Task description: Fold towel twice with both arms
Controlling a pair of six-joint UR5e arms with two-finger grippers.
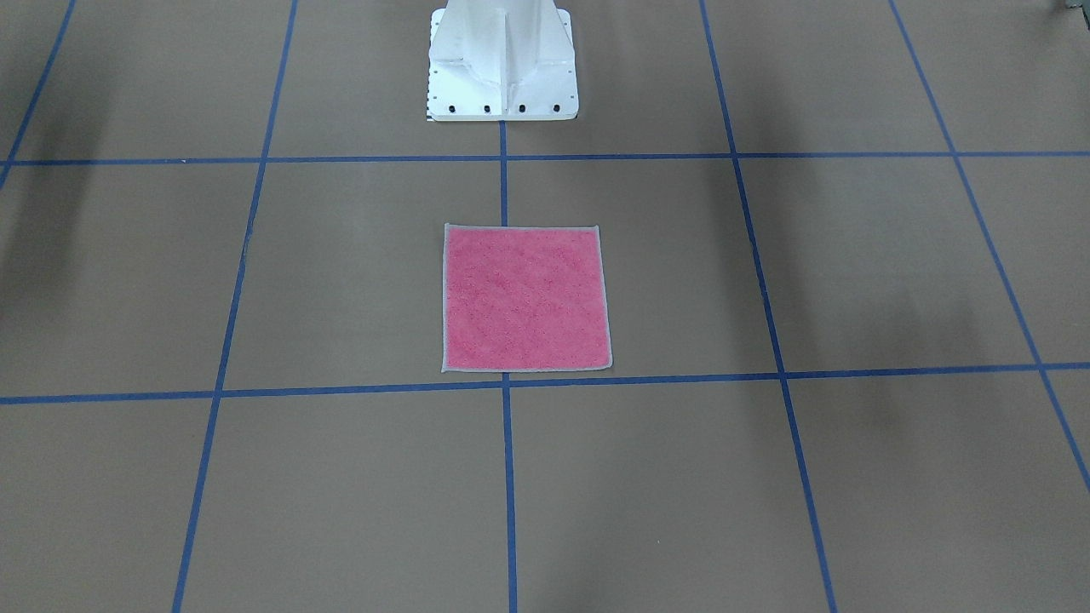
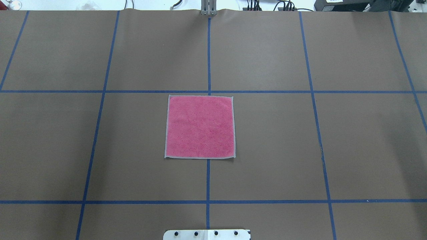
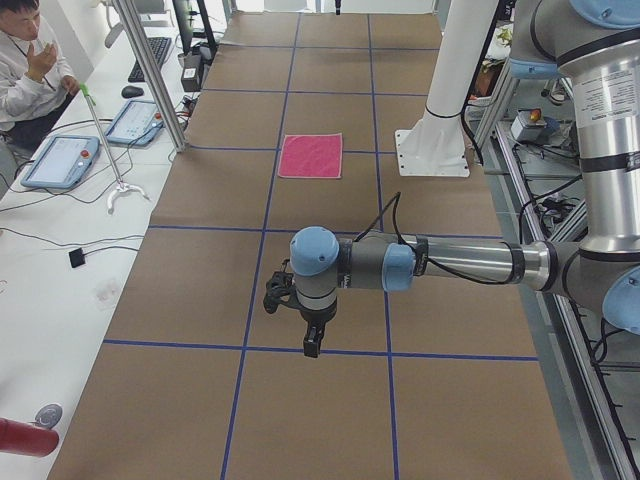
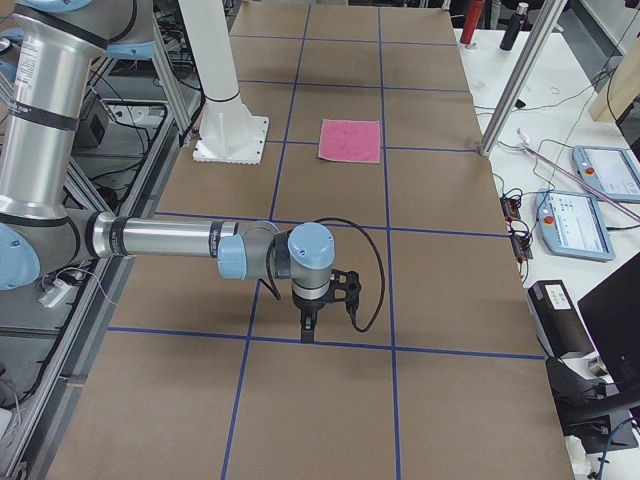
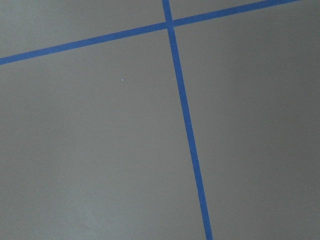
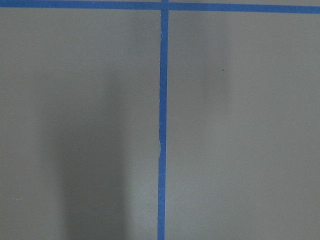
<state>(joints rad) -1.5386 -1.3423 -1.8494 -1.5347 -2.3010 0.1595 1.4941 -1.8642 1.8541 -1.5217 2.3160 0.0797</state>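
The towel (image 2: 200,126) was laid flat on the table (image 2: 283,150), pink face up, with the white base (image 2: 206,234) at its 6 o'clock. It was judged light, soft and limp, best pinched at two border corners. The left hand (image 3: 311,345) and right hand (image 4: 307,332) were seen far from it, and whether they were open or closed could not be told.

I see a brown-papered table (image 2: 267,50) gridded with blue tape (image 2: 208,60); alongside it, a white bench (image 3: 40,285) carries two teach pendants (image 3: 60,160) and a keyboard (image 3: 160,48).
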